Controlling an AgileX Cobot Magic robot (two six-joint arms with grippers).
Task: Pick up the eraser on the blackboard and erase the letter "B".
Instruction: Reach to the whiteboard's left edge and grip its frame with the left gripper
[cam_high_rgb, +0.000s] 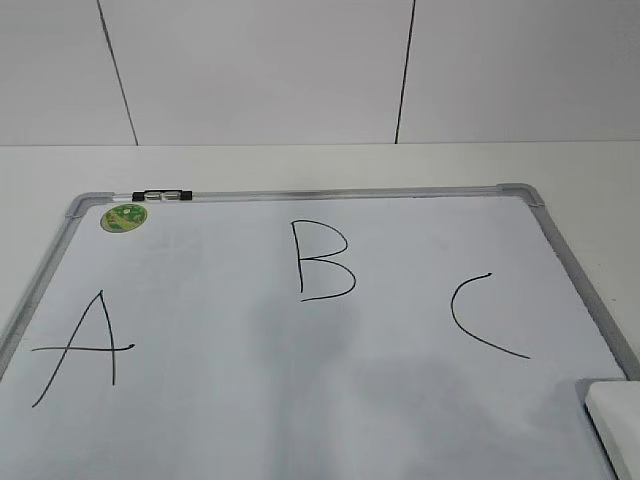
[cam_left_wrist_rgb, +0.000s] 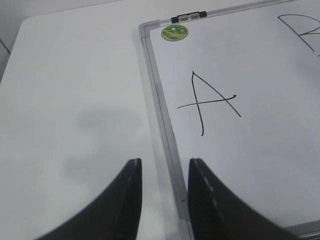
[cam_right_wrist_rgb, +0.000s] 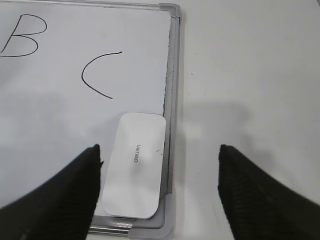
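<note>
Eraser (cam_right_wrist_rgb: 134, 165) flat in blackboard (cam_right_wrist_rgb: 172, 75) near-right corner by frame, probably light rigid smooth plastic, best pinched across long sides; right gripper (cam_right_wrist_rgb: 159, 167) spread wide above it, holding nothing.

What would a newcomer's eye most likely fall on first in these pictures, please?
Probably the black letters A, B and C drawn across the blackboard. Next, the white eraser lying at its near right corner, between the open right gripper fingers.
</note>
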